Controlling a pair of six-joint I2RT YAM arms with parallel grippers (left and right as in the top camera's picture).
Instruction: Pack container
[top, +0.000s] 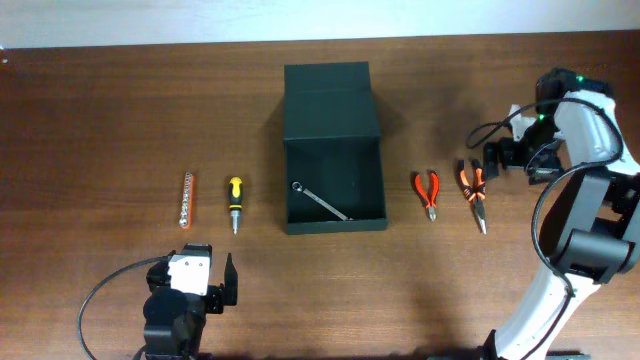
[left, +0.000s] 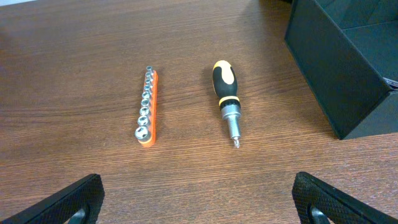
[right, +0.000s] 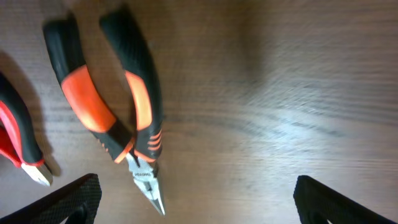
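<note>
left fingers (left: 69, 200) and right fingers (right: 69, 198) spread empty while open container (top: 335, 226) holds a wrench (top: 322, 201).

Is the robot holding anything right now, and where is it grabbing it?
Nothing is held. The left tool and the right tool are both open and empty.

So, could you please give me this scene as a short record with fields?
container: open, lid flap folded back
inside it: one metal wrench
to its left: orange socket rail and yellow-black screwdriver, lying outside
to its right: red-handled pliers and orange-black long-nose pliers, lying outside
left end effector: open, empty, facing the socket rail and screwdriver
right end effector: open, empty, close to the orange-black long-nose pliers
packed now: only the wrench
</note>
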